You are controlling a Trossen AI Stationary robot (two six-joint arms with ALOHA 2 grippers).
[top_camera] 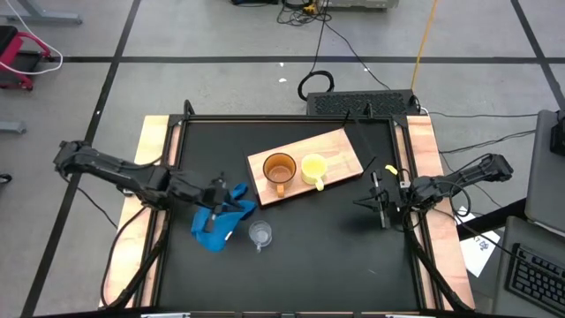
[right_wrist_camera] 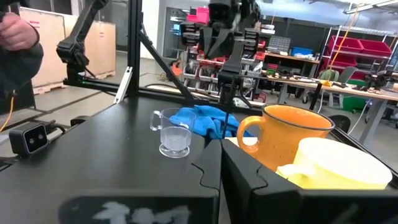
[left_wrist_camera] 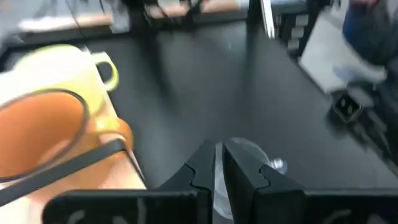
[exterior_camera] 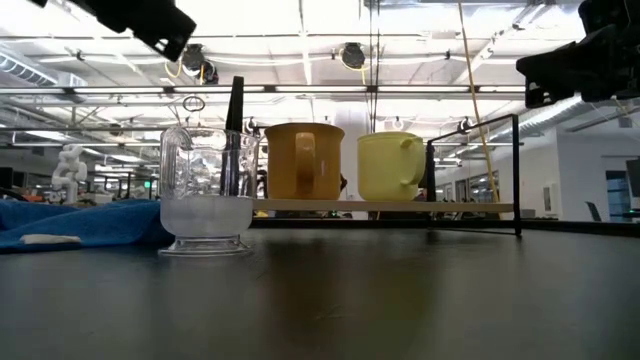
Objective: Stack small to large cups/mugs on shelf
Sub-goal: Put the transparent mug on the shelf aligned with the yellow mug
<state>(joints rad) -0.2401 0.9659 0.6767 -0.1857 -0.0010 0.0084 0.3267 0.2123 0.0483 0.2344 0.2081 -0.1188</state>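
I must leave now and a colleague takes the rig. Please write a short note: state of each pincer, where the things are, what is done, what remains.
Left pincer: shut, empty, above the blue cloth.
Right pincer: shut, empty, at the table's right side.
Orange mug and yellow mug: upright, side by side on the wooden shelf.
Clear cup: on the black table, off the shelf.
Done: two mugs on the shelf.
Left: nothing is stacked yet.

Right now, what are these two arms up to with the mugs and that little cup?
Neither arm holds anything. The orange-brown mug and the yellow mug stand side by side on the wooden board. The small clear cup sits on the black table, off the board. The left gripper hovers, shut, over the blue cloth; the right gripper waits, shut, at the table's right.
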